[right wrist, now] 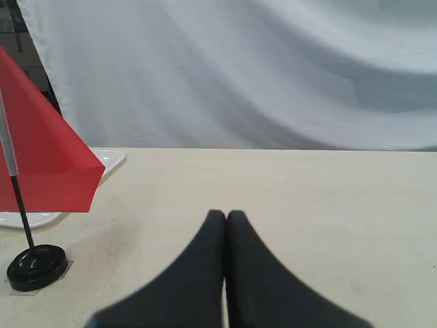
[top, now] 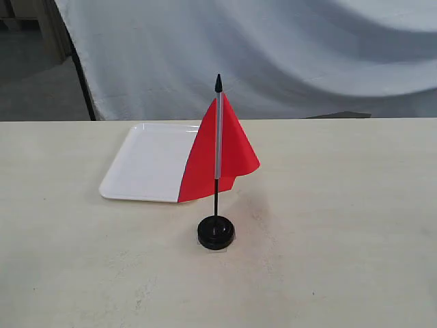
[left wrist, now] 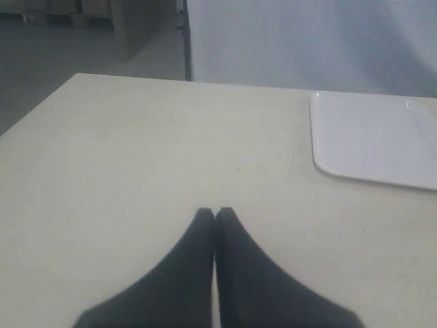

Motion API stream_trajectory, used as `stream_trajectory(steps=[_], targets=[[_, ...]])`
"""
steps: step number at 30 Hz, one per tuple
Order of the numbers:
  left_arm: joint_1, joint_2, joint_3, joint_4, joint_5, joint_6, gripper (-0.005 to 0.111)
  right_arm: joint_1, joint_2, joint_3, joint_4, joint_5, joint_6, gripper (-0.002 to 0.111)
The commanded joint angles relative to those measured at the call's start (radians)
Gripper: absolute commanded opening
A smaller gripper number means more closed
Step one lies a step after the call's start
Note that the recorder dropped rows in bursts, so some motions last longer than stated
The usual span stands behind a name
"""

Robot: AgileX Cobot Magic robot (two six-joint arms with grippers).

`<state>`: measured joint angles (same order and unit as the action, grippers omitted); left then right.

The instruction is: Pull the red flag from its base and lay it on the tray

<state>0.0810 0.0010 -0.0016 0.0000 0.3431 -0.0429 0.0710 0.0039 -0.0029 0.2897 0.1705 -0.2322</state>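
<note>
Red flag (top: 232, 154) stands upright in the base (top: 216, 232) on the counter (top: 341, 239), just in front of the tray (top: 147, 164), its cloth overlapping the tray's near corner in the exterior view. Left pincer (left wrist: 215, 213) and right pincer (right wrist: 225, 215) are both closed tight, gripping nothing.

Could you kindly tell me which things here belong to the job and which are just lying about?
For the job: red flag, base, tray, left hand and right hand, both shut.
Just there: table, white backdrop cloth.
</note>
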Motion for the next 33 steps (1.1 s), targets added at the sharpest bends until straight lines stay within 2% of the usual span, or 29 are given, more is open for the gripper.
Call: stream_trajectory(steps=[1,14,24,26,28,30,33], targets=[[0.002,-0.001,0.002,0.0,-0.002,0.001,0.0,0.003,-0.004,0.003,-0.003,0.0,0.005,-0.001],[0.002,-0.001,0.002,0.0,-0.002,0.001,0.0,0.003,-0.004,0.003,-0.003,-0.052,0.001,-0.001],[0.002,-0.001,0.002,0.0,-0.002,0.001,0.0,0.003,-0.004,0.003,-0.003,-0.667,0.001,-0.001],[0.002,-0.001,0.002,0.0,-0.002,0.001,0.0,0.003,-0.004,0.003,-0.003,-0.752,0.067,-0.001],[0.002,-0.001,0.002,0.0,-0.002,0.001,0.0,0.003,-0.004,0.003,-0.003,-0.788,0.278,-0.001],[0.002,-0.001,0.002,0.0,-0.002,0.001,0.0,0.003,-0.004,0.003,-0.003,-0.776,0.438,-0.001],[0.002,-0.001,0.002,0.0,-0.002,0.001,0.0,0.003,-0.004,0.003,-0.003,-0.732,0.506,-0.001]])
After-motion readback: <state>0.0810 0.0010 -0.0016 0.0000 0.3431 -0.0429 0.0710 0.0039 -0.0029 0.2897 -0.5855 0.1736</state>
